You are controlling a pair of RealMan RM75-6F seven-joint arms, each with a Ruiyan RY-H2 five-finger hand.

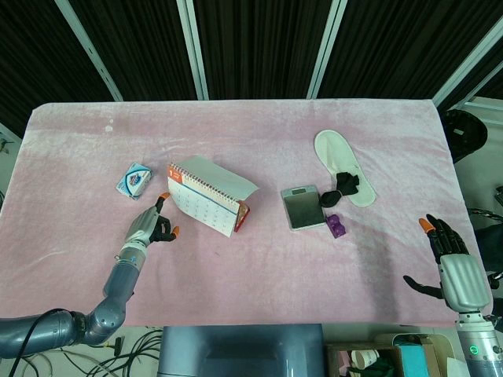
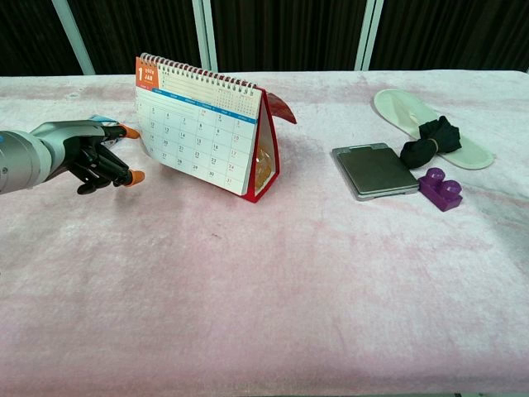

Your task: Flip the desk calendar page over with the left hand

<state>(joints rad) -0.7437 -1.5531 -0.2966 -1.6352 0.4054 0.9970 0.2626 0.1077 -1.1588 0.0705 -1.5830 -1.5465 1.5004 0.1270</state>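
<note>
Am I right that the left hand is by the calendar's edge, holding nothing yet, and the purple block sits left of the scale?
Not quite. The purple block sits right of the scale, as the chest view shows. The rest holds: the left hand is by the calendar edge, holding nothing.

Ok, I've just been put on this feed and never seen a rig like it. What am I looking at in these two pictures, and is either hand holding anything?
It is a two-armed robot with human-like hands, at a table under a pink cloth. One picture looks down from its head, the other looks forward from its chest. The left hand reaches toward the left edge of the calendar, open, an orange fingertip near or at the page; whether it touches is unclear. The right hand hangs open at the table's right edge, holding nothing. Also on the cloth: a small blue packet, a grey scale, a purple block, and a white slipper with something black on it.
</note>
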